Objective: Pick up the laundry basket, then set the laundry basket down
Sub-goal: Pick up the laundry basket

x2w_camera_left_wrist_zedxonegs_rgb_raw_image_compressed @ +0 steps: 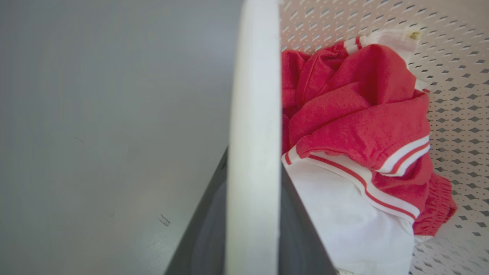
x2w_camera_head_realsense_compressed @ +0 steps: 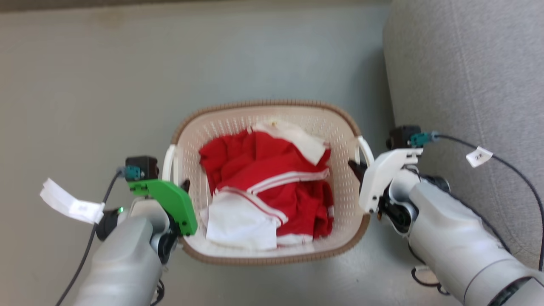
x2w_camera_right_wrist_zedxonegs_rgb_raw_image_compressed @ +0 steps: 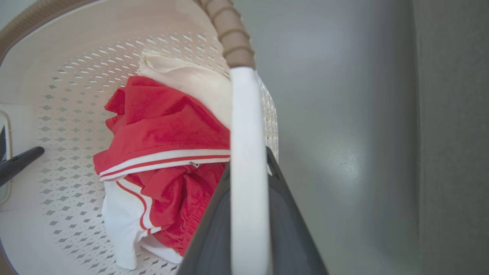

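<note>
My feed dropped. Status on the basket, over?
Both shut: left pincer on left handle, right pincer on right handle. The laundry basket holds red-and-white clothes. A grey sofa close on right.

Left of the laundry basket (x2w_camera_head_realsense_compressed: 272,103), the rounded silver-grey left forearm (x2w_camera_head_realsense_compressed: 123,255) carries a bright green bracket (x2w_camera_head_realsense_compressed: 170,199) above the dark-fingered left claw (x2w_camera_head_realsense_compressed: 185,185). A small black camera box (x2w_camera_head_realsense_compressed: 142,163) with a teal plug (x2w_camera_head_realsense_compressed: 132,172) feeds a dark cable (x2w_camera_head_realsense_compressed: 91,242) bearing a white paper tag (x2w_camera_head_realsense_compressed: 70,202); a tiny green light (x2w_camera_head_realsense_compressed: 120,209) glows beside it. Right of the basket, the matching right forearm (x2w_camera_head_realsense_compressed: 450,229) has a white bracket (x2w_camera_head_realsense_compressed: 382,174), a black joint (x2w_camera_head_realsense_compressed: 395,212), its own black box (x2w_camera_head_realsense_compressed: 401,136), a tagged black lead (x2w_camera_head_realsense_compressed: 510,165), and the right claw (x2w_camera_head_realsense_compressed: 356,166) with dark tapered fingers.
</note>
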Controlling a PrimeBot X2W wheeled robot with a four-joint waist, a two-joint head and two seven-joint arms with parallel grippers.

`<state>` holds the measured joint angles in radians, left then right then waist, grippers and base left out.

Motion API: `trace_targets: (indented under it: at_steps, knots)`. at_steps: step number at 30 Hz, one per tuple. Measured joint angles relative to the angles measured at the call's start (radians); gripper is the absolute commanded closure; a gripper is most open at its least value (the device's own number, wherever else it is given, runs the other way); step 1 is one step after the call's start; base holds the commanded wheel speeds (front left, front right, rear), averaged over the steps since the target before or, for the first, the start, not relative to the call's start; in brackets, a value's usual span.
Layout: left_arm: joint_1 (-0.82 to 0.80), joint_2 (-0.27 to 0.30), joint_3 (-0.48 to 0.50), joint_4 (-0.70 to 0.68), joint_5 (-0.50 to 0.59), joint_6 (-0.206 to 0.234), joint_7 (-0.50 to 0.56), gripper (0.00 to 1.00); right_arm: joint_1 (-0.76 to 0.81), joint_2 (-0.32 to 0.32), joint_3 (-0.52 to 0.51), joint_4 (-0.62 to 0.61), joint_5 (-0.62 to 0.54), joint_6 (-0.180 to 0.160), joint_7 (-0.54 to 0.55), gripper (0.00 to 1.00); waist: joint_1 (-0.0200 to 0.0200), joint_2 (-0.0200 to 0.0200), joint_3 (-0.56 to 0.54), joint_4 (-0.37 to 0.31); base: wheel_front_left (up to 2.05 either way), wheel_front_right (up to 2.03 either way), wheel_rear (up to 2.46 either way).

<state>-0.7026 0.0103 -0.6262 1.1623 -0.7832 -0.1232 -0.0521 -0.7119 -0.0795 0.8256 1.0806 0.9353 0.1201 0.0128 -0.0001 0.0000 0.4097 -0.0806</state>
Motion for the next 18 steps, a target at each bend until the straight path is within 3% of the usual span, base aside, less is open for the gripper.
trace_targets:
  at_steps: [18]
  knots:
    - [0.157, -0.006, -0.062, -0.005, -0.098, 0.000, 0.132, 1.00, 0.143, -0.003, 0.048, 0.026, 0.075, 0.000, 0.123, 1.00, 0.0000, 0.0000, -0.243, -0.009, 0.00, 0.00, 0.00]
